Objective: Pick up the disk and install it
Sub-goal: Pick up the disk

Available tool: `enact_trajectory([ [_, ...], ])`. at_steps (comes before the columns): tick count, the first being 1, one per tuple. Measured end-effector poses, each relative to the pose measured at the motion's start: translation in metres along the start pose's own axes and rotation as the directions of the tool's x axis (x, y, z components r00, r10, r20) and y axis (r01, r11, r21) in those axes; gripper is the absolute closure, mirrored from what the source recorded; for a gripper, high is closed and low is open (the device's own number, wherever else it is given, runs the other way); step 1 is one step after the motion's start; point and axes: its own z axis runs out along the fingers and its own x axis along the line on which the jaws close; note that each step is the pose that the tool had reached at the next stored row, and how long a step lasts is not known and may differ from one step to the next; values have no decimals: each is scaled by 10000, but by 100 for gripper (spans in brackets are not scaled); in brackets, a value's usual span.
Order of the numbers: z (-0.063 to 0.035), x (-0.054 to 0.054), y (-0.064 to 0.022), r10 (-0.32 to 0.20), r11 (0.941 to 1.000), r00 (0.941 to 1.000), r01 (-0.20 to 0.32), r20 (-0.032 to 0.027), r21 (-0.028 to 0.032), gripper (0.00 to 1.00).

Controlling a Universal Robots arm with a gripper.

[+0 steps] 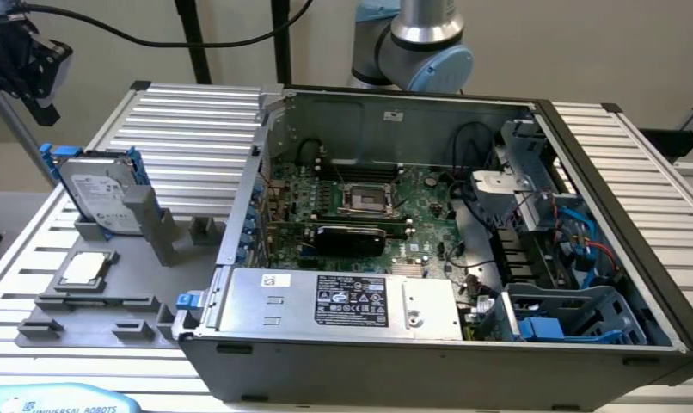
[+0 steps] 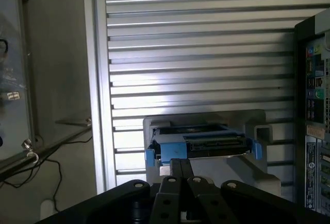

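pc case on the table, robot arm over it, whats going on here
A robot arm is set to pick up a disk and install it in the open computer case. The disk stands on edge in a grey holder beside the case, not yet picked up. The gripper hangs above the disk, shut, holding nothing and not touching it.

"UNIVERSAL ROBOTS", apparently, on pale-blue casing [image 1: 48,401]

Exterior view is looking steeply down over the open computer case [image 1: 415,116] and slatted table [image 1: 198,129]. Wrist view is closely facing the disk [image 2: 203,142], sharing that table area.
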Motion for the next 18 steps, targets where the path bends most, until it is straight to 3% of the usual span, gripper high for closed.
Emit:
enact_trajectory([
  [11, 1, -2, 0, -40, 10000, 10000, 40, 1, -1, 89],
  [15, 1, -10, 1, -598, 9982, 9982, 598, -6, -13, 89],
  [18, 1, -11, 1, -1142, 9935, 9935, 1142, -11, -25, 89],
])
